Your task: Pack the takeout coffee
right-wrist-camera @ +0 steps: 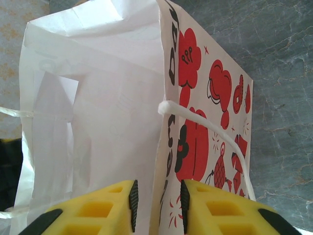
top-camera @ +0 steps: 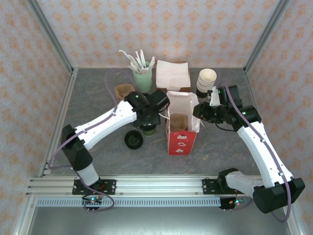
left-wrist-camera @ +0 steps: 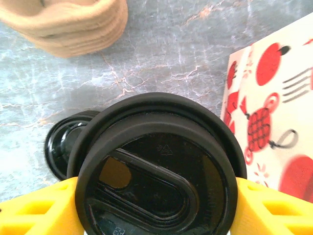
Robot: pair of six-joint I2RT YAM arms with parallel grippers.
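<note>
While the takeout coffee [left-wrist-camera: 156, 176] sits outside the paper bag [top-camera: 182, 134], just beside its left wall, the left gripper [top-camera: 148, 125] is placed over it. Its yellow fingers [left-wrist-camera: 34, 215] lie close on either side beneath the black lid, jaws fairly wide. Firm hold or mere flanking cannot be told, as the lid's rim hides the contact. Right gripper [right-wrist-camera: 157, 200]: jaws narrowly parted, black pads [right-wrist-camera: 133, 200] straddling the upper edge of the bag's right wall, paper between them but not pinched flat. Bag: red-and-white print, upright, mouth open, white cord handle [right-wrist-camera: 210, 129]. Loose black lid [top-camera: 133, 140]: flat on the table [top-camera: 98, 98], left of the coffee. Far side: stack of cream cups [top-camera: 206, 80], napkins [top-camera: 173, 74], green holder of stirrers [top-camera: 142, 76], brown card stack [top-camera: 124, 90].
</note>
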